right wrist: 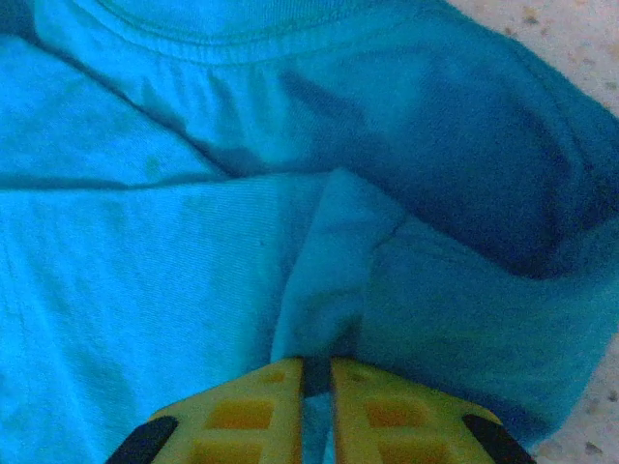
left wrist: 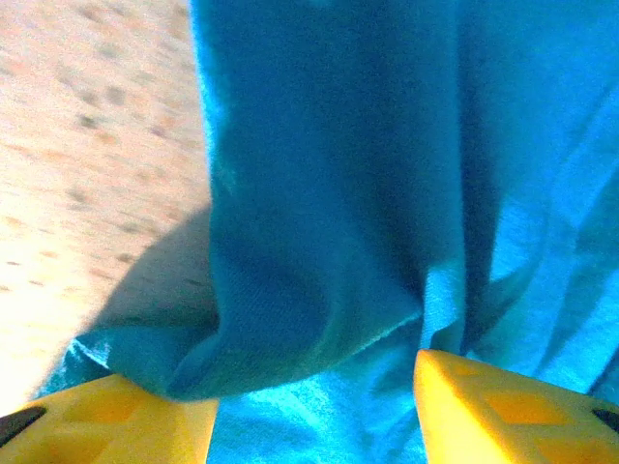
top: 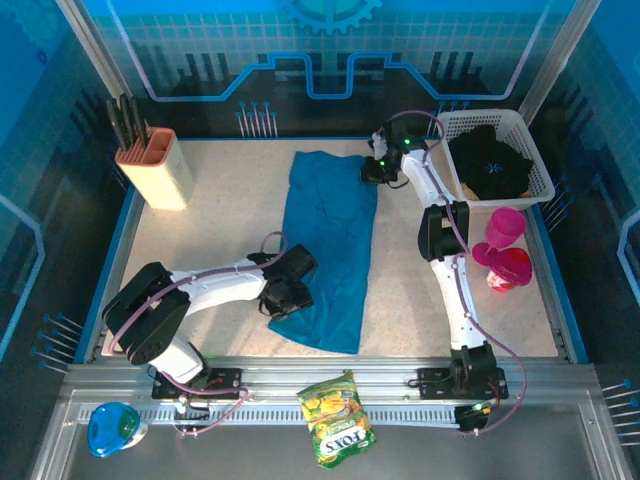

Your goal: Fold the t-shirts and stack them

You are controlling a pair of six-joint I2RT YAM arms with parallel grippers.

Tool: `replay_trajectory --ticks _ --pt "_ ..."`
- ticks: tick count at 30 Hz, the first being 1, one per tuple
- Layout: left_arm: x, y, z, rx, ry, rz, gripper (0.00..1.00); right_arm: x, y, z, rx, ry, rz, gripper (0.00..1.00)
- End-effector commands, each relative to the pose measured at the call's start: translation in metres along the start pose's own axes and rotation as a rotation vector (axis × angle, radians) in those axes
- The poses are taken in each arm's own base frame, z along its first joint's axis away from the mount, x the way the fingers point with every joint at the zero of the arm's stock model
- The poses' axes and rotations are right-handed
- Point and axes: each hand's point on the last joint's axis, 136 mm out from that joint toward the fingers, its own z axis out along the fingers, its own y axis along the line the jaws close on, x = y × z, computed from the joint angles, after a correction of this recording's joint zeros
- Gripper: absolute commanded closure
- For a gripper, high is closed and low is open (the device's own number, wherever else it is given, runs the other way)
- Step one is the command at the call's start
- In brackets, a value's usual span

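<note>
Speckled tabletop (top: 220,230) is seen beneath. The right gripper (right wrist: 317,372), stretched to upper centre, is pinched on a ridge of the teal shirt (top: 330,240); the left gripper (left wrist: 314,387), bent low at lower centre, is held half open over its edge. The black shirt (top: 490,165) is piled in the upper-right basket (top: 520,125).

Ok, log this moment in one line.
left hand open over teal t-shirt edge | right hand pinching it near collar | black t-shirt in basket

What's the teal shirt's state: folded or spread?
Partly folded: the teal shirt lies in a long narrow strip, sides turned in, not yet folded crosswise.
</note>
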Motion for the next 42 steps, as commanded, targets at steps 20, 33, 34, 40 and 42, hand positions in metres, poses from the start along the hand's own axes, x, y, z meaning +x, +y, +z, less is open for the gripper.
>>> replay_trajectory --ticks 20,33,34,40,42 --pt "-0.030 0.004 -0.068 0.020 -0.178 0.061 0.31 0.110 0.062 -0.170 0.020 -0.025 0.028 0.83" --pt "-0.016 0.033 -0.006 -0.070 -0.081 0.024 0.40 0.145 0.052 -0.078 0.058 0.132 0.068 0.92" --pt "-0.013 0.035 -0.003 -0.079 -0.076 0.023 0.40 0.145 0.051 -0.072 0.062 0.144 0.068 0.93" --pt "0.005 0.041 0.011 -0.082 -0.036 0.003 0.40 0.149 0.041 -0.039 0.112 0.202 0.075 0.94" --pt "0.010 0.041 0.014 -0.073 -0.025 -0.003 0.40 0.147 0.035 -0.033 0.138 0.208 0.076 0.94"
